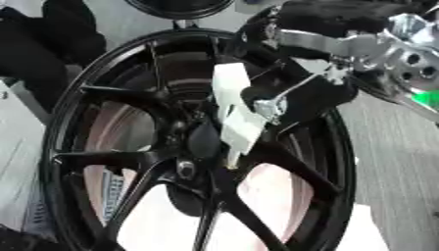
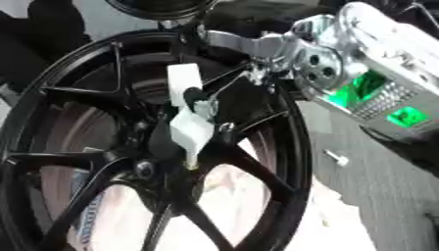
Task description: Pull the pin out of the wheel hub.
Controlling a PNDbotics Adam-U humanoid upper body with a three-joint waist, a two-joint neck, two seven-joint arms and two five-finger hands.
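Right hand [image 1: 291,100], entering from the upper right, has its dark fingers open near the white pin [image 1: 233,110] beside the centre of the wheel hub [image 1: 193,142]. One black spoked wheel [image 2: 60,93] fills the view, its rim cut off at the left and lower edges. Open gaps lie between the spokes; grey floor [image 2: 377,186] shows right of the rim. One pin is visible.

Both views are blurring softly; bright even light is glaring off the silver metal wrist joint [image 2: 317,61]; glossy black spoked wheel rim [image 1: 60,112] is showing faint sheen.
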